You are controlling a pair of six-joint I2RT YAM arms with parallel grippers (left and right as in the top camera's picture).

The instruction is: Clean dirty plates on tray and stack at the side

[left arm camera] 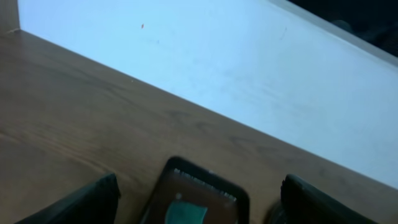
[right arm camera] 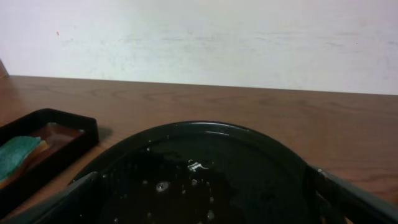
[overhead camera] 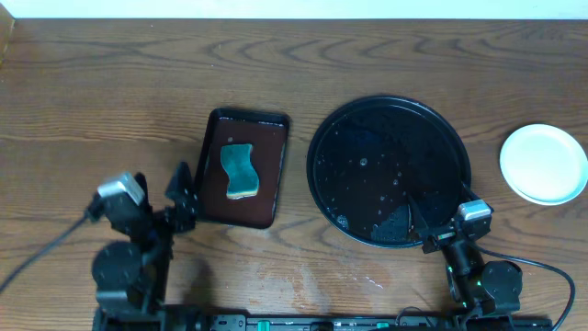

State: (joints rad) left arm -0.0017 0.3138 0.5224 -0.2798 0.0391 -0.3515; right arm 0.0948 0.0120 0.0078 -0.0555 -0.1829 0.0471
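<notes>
Looking down from overhead, I see my left gripper (overhead camera: 181, 198) spread wide and empty beside the left edge of the smaller rectangular dark-brown tray (overhead camera: 268, 165). A teal wavy sponge (overhead camera: 241, 170) lies in it, its long axis running toward the far wall. My right gripper (overhead camera: 439, 210) is likewise released, holding nothing, poised over the near rim of the large round glossy black tray (overhead camera: 322, 156), whose floor is beaded with water drops (overhead camera: 397, 182). A pale bluish-white round plate (overhead camera: 543, 164) sits face up on the brown wood-grain tabletop (overhead camera: 110, 83), near the black tray's right side and not touching it. Whether more plates lie under it I cannot tell.

From my left wrist, my left fingers (left arm camera: 81, 202) frame the brown tray's end and a sliver of sponge, with tabletop and a plain white wall (left arm camera: 217, 62) beyond.

From my right wrist, my right fingers (right arm camera: 354, 199) flank the wet black tray. The brown tray and sponge show at far left, the white wall behind.
</notes>
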